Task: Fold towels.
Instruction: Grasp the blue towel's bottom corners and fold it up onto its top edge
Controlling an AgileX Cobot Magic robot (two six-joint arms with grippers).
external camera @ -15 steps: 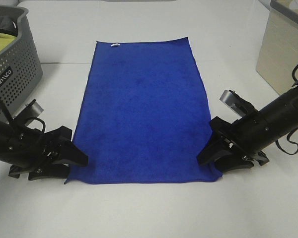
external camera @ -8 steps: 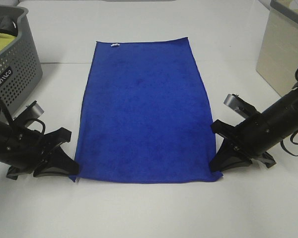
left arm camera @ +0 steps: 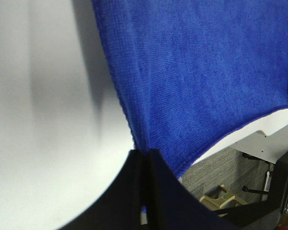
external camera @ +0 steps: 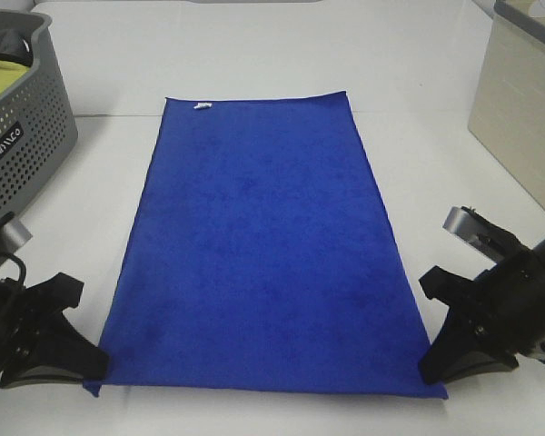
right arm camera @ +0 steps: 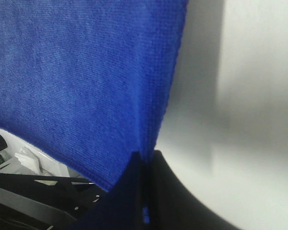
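Both arms are drawing back toward the near side compared with a moment ago, and the royal-blue plush rectangular towel (external camera: 263, 245) is sliding with them. Its small white tag (external camera: 201, 106) and far hem are now sitting nearer on the flat white table (external camera: 254, 45) than before.

The left gripper (external camera: 95, 361) is pinching the near-left corner with its jaws pressed together. The right gripper (external camera: 431, 359) is doing the same at the near-right corner, and both wrist views are showing blue pile squeezed at the jaw line. The near hem is stretching taut between them, seemingly lifted off the tabletop, while the rest is lying flat.

I'd judge the first fold is being set up. Both corners should be rising level and travelling together toward the tagged edge, keeping the hem stretched so the halves line up squarely.

I'm not making out how much cloth each jaw is holding, and both arms are running out of frame. The grey perforated plastic basket (external camera: 27, 136) holding a yellow-green cloth (external camera: 0, 84) is cut off at the far left.
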